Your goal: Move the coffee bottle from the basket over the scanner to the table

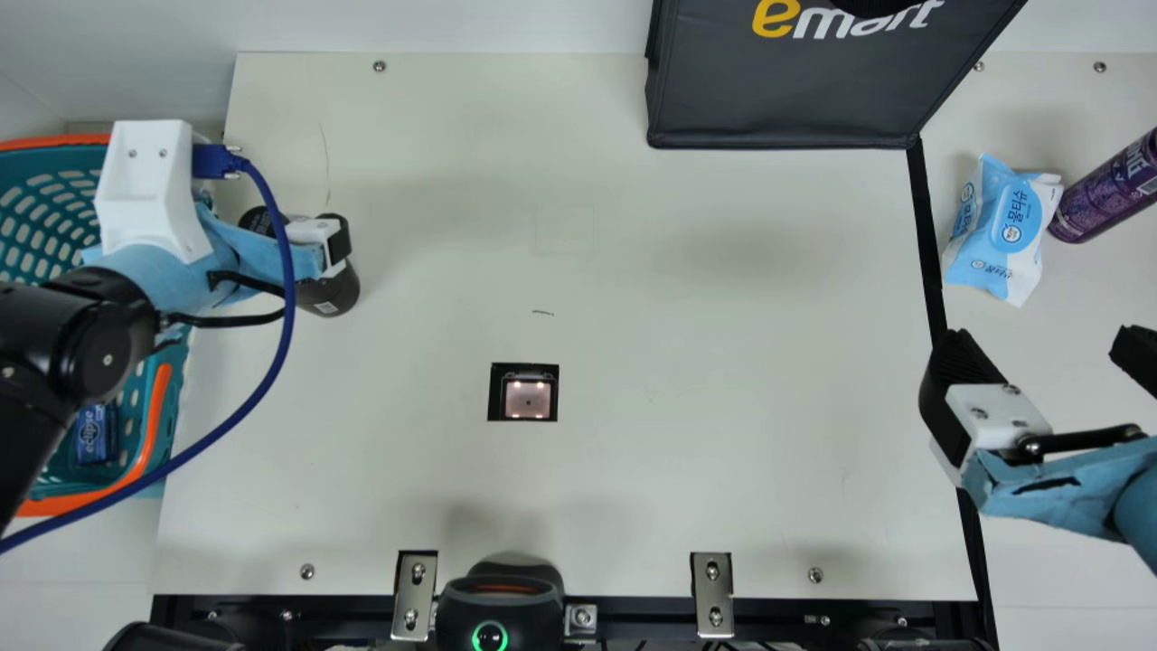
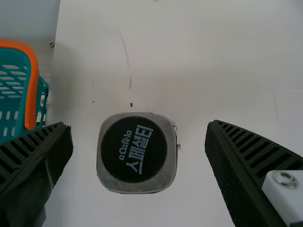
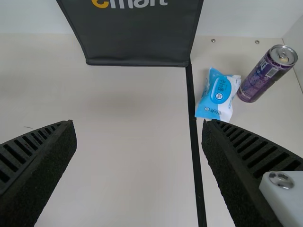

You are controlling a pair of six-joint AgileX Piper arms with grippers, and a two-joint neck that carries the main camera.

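Beside the basket, at the left of the table, my left gripper (image 1: 301, 237) is over the dark coffee bottle (image 1: 331, 294), partly covering it. In the left wrist view the bottle (image 2: 133, 152) shows its dark round lid top, between the parted fingers of my left gripper (image 2: 139, 151), with space on both sides. The basket (image 1: 163, 411) is teal with an orange rim. The scanner (image 1: 527, 399) is a lit square window set in the table. My right gripper (image 1: 1048, 353) stands open near the right side; in its wrist view the right gripper (image 3: 139, 151) holds nothing.
A black bag (image 1: 777, 99) stands at the back. Blue-white wipes (image 1: 999, 231) and a purple can (image 1: 1107, 190) are at the back right, past a black strip (image 1: 926, 244). A blue pack (image 1: 94, 434) lies in the basket. A dark device (image 1: 500, 606) sits at the front edge.
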